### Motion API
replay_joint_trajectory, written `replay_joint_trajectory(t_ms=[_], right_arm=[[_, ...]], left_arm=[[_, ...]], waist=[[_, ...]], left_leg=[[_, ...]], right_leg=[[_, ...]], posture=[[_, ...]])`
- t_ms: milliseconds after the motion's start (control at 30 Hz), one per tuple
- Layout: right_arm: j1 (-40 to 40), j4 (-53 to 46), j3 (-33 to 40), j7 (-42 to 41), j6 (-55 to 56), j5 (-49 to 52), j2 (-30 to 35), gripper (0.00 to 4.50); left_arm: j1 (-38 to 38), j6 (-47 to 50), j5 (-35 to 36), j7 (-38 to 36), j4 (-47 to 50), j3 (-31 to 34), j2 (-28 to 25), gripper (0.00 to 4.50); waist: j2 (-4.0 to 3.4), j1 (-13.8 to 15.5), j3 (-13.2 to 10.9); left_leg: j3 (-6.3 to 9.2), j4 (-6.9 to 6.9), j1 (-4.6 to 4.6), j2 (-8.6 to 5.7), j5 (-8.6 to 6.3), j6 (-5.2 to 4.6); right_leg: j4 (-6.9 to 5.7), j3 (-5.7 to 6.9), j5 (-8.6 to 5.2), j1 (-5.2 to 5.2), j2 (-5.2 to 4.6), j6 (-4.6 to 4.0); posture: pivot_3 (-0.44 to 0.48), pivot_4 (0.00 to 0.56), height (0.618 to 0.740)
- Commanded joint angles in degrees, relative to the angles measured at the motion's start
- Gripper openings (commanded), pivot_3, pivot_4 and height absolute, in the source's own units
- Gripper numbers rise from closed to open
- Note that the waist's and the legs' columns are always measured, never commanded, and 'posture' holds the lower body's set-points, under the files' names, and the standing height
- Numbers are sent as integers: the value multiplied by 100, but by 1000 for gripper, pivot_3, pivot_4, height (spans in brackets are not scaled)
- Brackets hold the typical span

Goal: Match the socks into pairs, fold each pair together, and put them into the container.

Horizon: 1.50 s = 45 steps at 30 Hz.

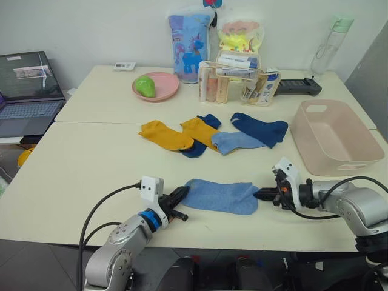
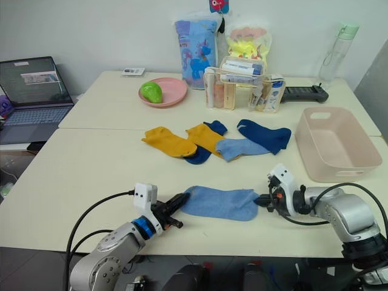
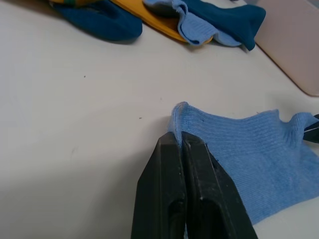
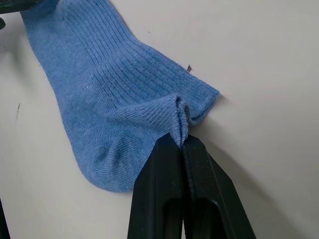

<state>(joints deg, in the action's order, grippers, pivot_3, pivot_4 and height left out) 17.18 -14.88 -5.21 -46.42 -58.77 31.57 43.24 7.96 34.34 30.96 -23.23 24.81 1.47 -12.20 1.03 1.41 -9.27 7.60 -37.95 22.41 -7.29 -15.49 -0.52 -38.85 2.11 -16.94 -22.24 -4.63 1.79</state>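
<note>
1. Left arm: reaches forward low over the near edge of the table, forearm angled inward toward the centre. White wrist block with blue ring sits behind the fingers.
2. Left gripper [image 1: 179,197]: both black fingers [image 3: 185,194] pressed together, pinching one end of the light blue sock [image 1: 221,196].
3. Right arm: silver forearm comes in from the right, pointing inward toward the left arm, held low and roughly level.
4. Right gripper [image 1: 267,194]: fingers [image 4: 185,191] closed tight, pinching a fold of fabric at the sock's opposite end.
5. The grippers face each other, the sock spanning between them.
</note>
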Motion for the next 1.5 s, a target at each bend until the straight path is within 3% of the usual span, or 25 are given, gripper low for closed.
replay_joint_trajectory(t_ms=[33,533,633,767,933,1000,1167,1267,1333,1500], right_arm=[[101,-59,202,-54,119,54,16,0],[75,111,37,-84,336,-216,29,0],[94,130,145,-42,486,-236,-80,685],[93,173,217,-55,564,-295,-53,2070],[106,46,619,-251,691,-144,162,3813],[29,-81,718,-478,997,-122,262,3824],[245,-277,765,-207,1920,-286,-310,3824],[318,-397,294,-261,2519,-671,-564,3184],[296,-340,-8,-219,2922,-987,-704,2520],[-204,31,-654,139,3920,-1797,-1213,713]], left_arm=[[42,-238,-33,17,48,37,34,32],[193,-370,-126,133,-153,-23,110,32],[183,-356,-65,96,-123,8,73,621],[179,-340,-37,84,-100,66,13,1873],[-78,-410,-45,-55,-67,528,-517,3452],[-268,-465,-41,-326,-136,747,-953,4046],[-808,-745,-166,-1193,-310,636,-1786,4046],[-1125,-1073,-520,-1654,-418,188,-2065,3415],[-1265,-1313,-809,-1794,-524,-119,-2107,2775],[-1612,-1717,-1369,-1871,-1022,-911,-1735,1127]], waist=[[0,0,0],[1,-2,-1],[1,-3,0],[1,-2,0],[0,-6,-1],[0,-5,-1],[-1,-8,-1],[-5,-11,-3],[-5,-12,-3],[-4,-11,-3]], left_leg=[[0,0,0,0,0,0],[-1,1,1,0,0,0],[0,1,0,0,0,0],[0,0,1,0,0,0],[0,1,0,1,0,1],[1,2,1,1,0,1],[2,2,1,1,0,0],[1,2,0,-1,0,1],[2,4,1,-1,1,2],[2,1,1,-1,1,2]], right_leg=[[0,0,0,0,0,0],[0,0,0,-1,0,0],[0,0,0,-1,0,0],[0,0,0,-1,0,0],[-3,0,0,-3,1,0],[-3,0,0,-4,2,0],[1,2,0,-2,0,0],[0,-1,0,-4,0,0],[1,0,0,-4,0,0],[0,0,0,-4,0,0]], posture=[[0,150,740],[0,150,740],[0,150,740],[0,150,740],[0,150,740],[0,150,740],[0,150,740],[0,150,740],[0,150,740],[0,150,740]])
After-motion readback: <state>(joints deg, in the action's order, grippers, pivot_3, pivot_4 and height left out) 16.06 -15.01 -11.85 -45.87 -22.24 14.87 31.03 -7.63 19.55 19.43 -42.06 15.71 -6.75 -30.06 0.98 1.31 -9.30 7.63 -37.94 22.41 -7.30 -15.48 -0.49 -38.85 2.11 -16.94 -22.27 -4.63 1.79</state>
